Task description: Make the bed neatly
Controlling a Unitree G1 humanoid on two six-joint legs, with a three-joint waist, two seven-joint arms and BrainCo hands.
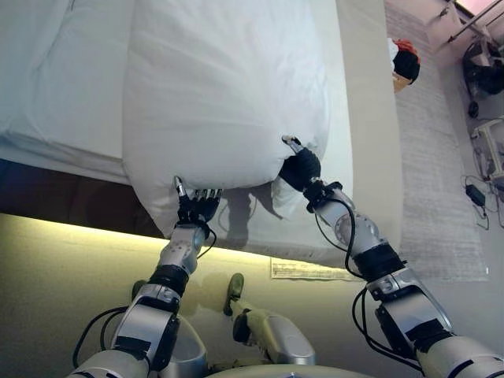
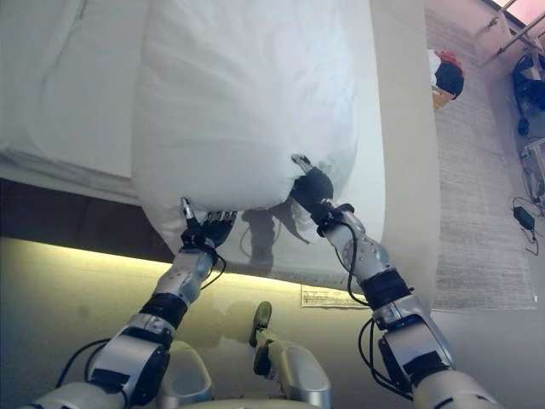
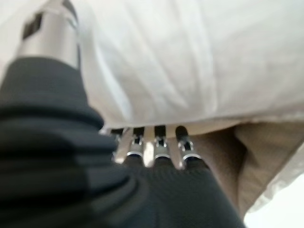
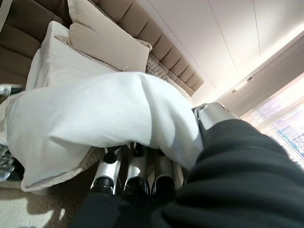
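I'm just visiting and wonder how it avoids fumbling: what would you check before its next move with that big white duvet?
1. Left hand is at the white duvet: ok, thumb over the near edge, fingers going under it.
2. Right hand has it: ok, fingers under the fold, thumb on top.
3. How firmly either hand clamps: cannot tell, the fingertips are hidden by cloth.
4. Duvet lies flat and spread: not ok, it is bunched into a thick fold over the bed.
5. Pillow at the headboard out of the way: ok.
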